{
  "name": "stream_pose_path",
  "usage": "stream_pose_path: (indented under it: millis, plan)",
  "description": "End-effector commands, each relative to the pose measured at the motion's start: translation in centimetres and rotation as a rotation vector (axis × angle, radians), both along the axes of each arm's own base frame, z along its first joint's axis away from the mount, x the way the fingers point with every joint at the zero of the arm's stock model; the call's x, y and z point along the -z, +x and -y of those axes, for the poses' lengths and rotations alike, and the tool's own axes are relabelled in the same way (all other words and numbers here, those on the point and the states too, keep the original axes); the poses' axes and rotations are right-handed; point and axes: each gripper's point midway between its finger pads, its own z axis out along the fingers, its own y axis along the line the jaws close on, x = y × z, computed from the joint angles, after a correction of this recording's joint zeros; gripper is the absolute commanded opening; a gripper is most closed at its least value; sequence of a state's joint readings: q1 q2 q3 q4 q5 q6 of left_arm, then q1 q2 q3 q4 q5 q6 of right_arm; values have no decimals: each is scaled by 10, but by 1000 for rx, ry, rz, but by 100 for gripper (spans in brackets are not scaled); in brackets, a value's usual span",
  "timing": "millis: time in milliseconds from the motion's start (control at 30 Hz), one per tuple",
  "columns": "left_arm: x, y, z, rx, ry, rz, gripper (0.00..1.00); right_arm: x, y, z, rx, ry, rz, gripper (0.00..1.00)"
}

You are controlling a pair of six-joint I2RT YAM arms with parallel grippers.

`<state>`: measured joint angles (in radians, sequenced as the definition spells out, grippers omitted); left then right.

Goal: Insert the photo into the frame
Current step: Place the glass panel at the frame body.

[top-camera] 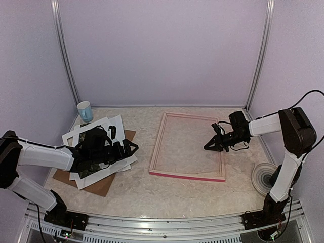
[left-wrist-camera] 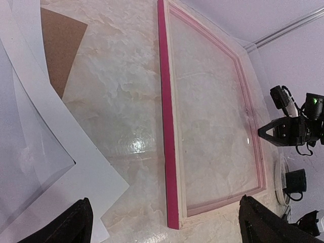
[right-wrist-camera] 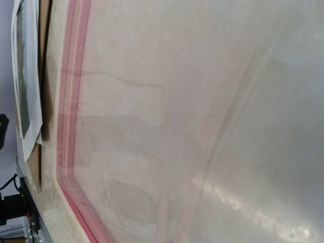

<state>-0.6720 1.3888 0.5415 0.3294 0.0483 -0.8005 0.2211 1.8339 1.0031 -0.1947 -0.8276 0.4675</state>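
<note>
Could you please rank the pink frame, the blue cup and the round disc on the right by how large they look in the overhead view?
1. frame, largest by far
2. round disc, partly hidden
3. blue cup, smallest

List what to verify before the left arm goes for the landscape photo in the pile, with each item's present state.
1. Left gripper open and empty: ok.
2. Dark green landscape paper photo free to grasp: cannot tell. The arm hides most of it in the pile with the white cardboard mat and brown backing board.
3. Thin-railed rectangular pink frame lying flat, no photo in its opening: ok.
4. Right gripper clear of the frame's opening: not ok. It is shut and hangs over the inside, near the right rail.
5. Blue-and-white cup apart from the pile: ok.
</note>
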Motion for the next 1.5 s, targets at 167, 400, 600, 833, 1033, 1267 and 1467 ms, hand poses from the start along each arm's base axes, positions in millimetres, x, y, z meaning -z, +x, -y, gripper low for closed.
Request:
stream_pose_path:
  millis: [167, 400, 600, 833, 1033, 1267, 1467]
  plan:
    - [-7, 1, 8, 23, -19, 28, 99, -6, 0, 5, -2, -15, 19, 0]
    - [-9, 1, 8, 23, -23, 33, 99, -7, 1, 6, -1, -21, 23, 0]
    - [-9, 0, 7, 23, -24, 31, 99, -7, 1, 7, -1, -26, 28, 0]
    - [-9, 0, 7, 22, -26, 28, 99, -6, 2, 9, 4, -32, 27, 0]
    - [-9, 0, 7, 23, -27, 29, 99, -7, 4, 10, 5, -33, 32, 0]
    - [-8, -1, 8, 27, -27, 27, 99, -8, 8, 13, 11, -42, 39, 0]
    - [-9, -1, 8, 26, -28, 29, 99, -6, 9, 14, 13, -45, 38, 0]
